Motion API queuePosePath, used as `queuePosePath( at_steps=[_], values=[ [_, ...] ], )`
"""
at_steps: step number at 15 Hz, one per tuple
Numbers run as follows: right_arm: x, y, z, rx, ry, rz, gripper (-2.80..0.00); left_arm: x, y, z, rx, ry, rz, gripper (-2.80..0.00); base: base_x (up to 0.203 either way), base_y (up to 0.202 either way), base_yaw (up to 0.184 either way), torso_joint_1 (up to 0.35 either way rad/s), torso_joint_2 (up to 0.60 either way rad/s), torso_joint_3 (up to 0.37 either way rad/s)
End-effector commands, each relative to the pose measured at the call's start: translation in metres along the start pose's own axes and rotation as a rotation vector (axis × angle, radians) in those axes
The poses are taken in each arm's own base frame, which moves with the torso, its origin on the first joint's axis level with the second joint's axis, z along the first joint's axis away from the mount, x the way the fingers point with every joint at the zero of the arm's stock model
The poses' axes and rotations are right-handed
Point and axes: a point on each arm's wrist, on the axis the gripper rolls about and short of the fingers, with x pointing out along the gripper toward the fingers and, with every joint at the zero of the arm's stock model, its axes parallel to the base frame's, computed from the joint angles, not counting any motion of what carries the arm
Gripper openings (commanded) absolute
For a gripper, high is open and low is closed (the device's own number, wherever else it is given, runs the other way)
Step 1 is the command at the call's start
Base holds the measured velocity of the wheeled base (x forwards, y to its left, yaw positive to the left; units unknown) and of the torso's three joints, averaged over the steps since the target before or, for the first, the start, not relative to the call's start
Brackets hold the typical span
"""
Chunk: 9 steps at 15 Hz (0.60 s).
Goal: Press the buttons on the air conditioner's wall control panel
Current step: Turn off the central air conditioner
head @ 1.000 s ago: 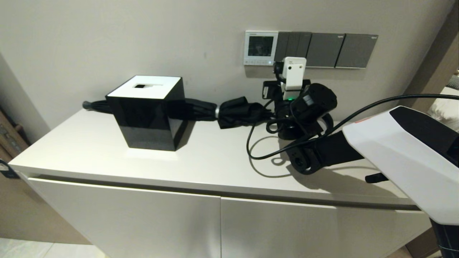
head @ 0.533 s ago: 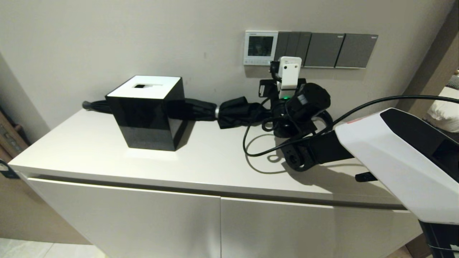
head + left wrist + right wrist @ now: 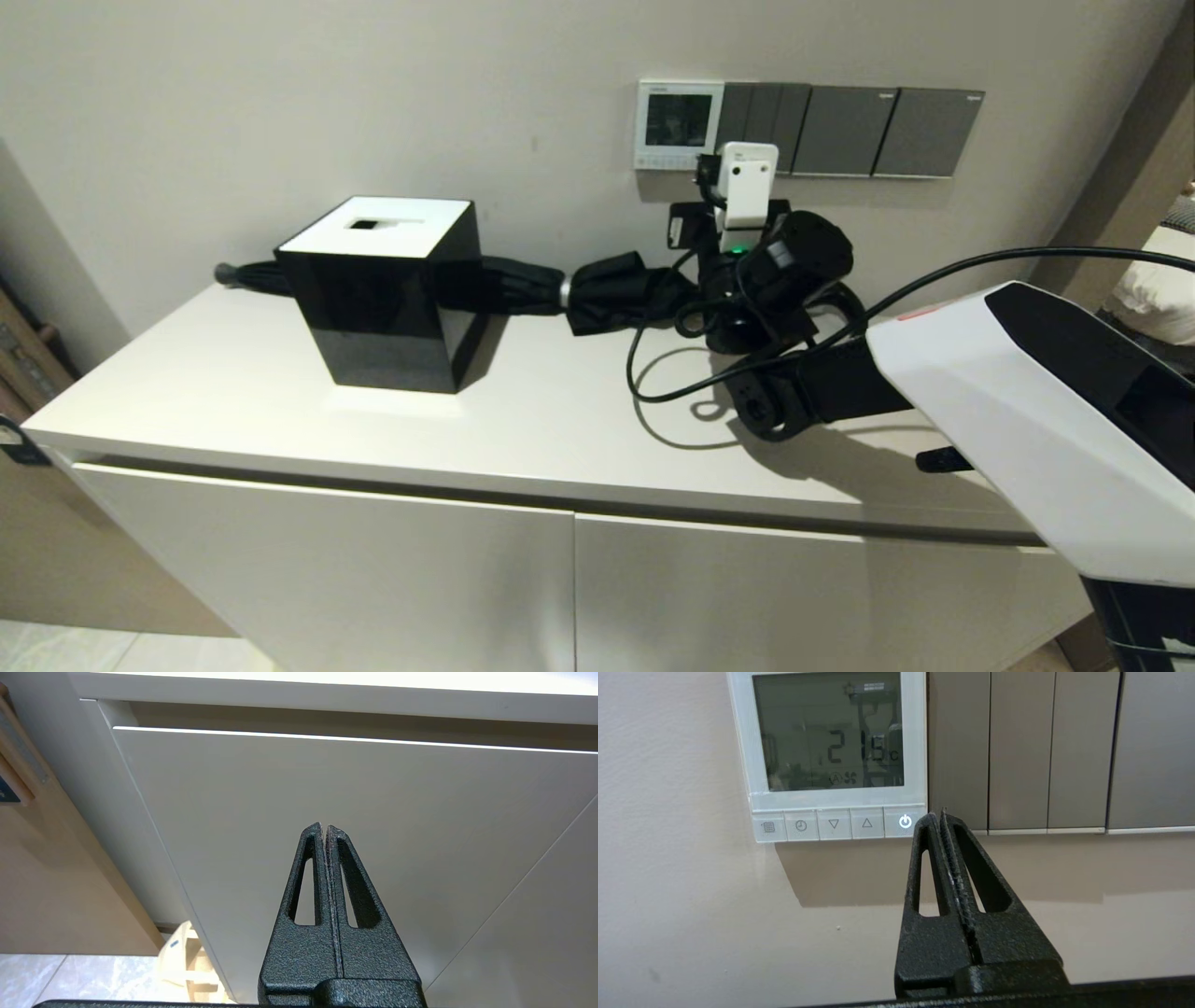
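Observation:
The white-framed control panel (image 3: 679, 123) hangs on the wall; in the right wrist view (image 3: 831, 742) its grey screen shows digits. A row of small pale buttons (image 3: 833, 824) runs along its bottom edge, the end one a lit power button (image 3: 905, 822). My right gripper (image 3: 937, 814) is shut and empty, its tips just beside that power button at the panel's lower corner. In the head view the right gripper (image 3: 707, 173) is mostly hidden behind the wrist camera. My left gripper (image 3: 324, 828) is shut and empty, low in front of the cabinet door.
Dark grey switch plates (image 3: 845, 131) sit right beside the panel. On the white cabinet top (image 3: 523, 411) stand a black box (image 3: 387, 289) with a white lid and a folded black umbrella (image 3: 560, 285). A black cable (image 3: 653, 373) loops beside my right arm.
My right arm has moved up and left towards the wall, bringing the shut gripper closer to the panel's lower corner. The left arm has not moved.

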Motion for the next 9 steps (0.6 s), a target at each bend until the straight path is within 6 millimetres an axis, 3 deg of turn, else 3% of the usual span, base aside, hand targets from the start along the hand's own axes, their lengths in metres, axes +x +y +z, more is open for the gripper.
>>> queuePosePath(
  at_steps=[1,9],
  values=[
    [0.0010,0.0011,-0.0009,0.002,-0.007,-0.006,-2.80,0.0000,0.0000,0.0000,0.000,0.000,0.000,-2.80,0.000,0.000,0.000,0.000,0.00,0.000],
    [0.0052,0.0086,-0.0040,0.008,-0.016,0.002,-2.80,0.0000,0.0000,0.0000,0.000,0.000,0.000,-2.80,0.000,0.000,0.000,0.000,0.00,0.000]
  ],
)
